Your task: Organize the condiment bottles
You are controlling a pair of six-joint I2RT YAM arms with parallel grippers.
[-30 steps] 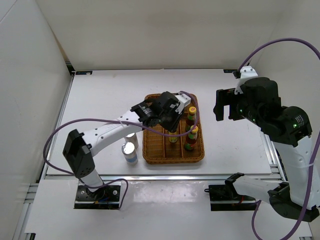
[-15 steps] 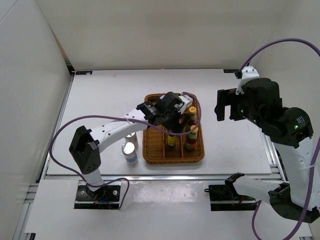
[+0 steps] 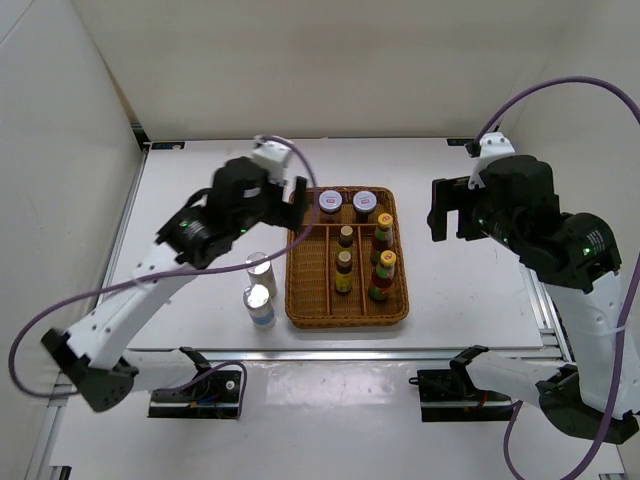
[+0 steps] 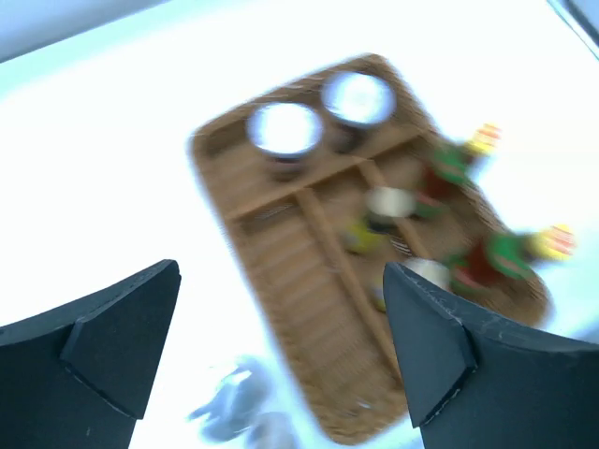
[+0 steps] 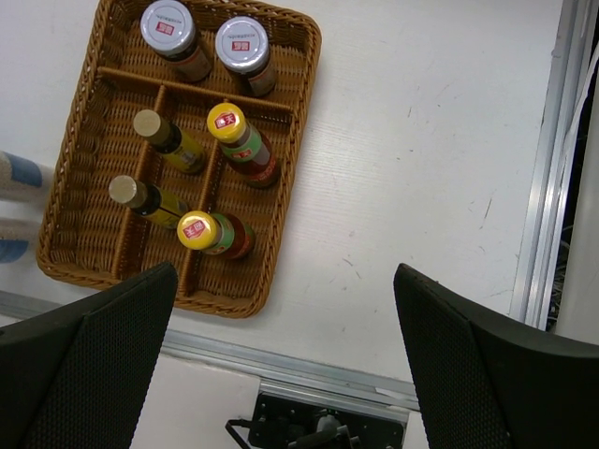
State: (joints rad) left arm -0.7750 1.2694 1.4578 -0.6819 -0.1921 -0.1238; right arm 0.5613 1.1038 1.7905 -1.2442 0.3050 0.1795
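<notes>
Evidently six of the eight condiment bottles are already housed in the wicker tray [image 3: 345, 320]. The purple-lidded jars [image 3: 330, 201] are stood in the cross compartment at its twelve o'clock end. The dark yellow-labelled bottles [image 3: 346, 237] are lined up in the middle lane, and the red sauce bottles [image 3: 383, 228] in the lane on the three o'clock side. The lane on the nine o'clock side is left bare. The two silver-topped cylinders [image 3: 260, 268] are stood upright on the tabletop [image 3: 200, 180], just beside the tray at its nine o'clock edge, close to each other.

The step in hand is judged to be the fetching of a cylinder. The left arm [image 3: 200, 225] would need to be lowered toward eight o'clock and its jaws set around one cylinder without the neighbour being knocked.

That arm is held high at ten o'clock of the tray, its jaws spread apart and nothing gripped (its wrist view is blurred). The right arm [image 3: 530, 215] is poised high at three o'clock, its jaws wide apart and empty, looking down on the tray.
</notes>
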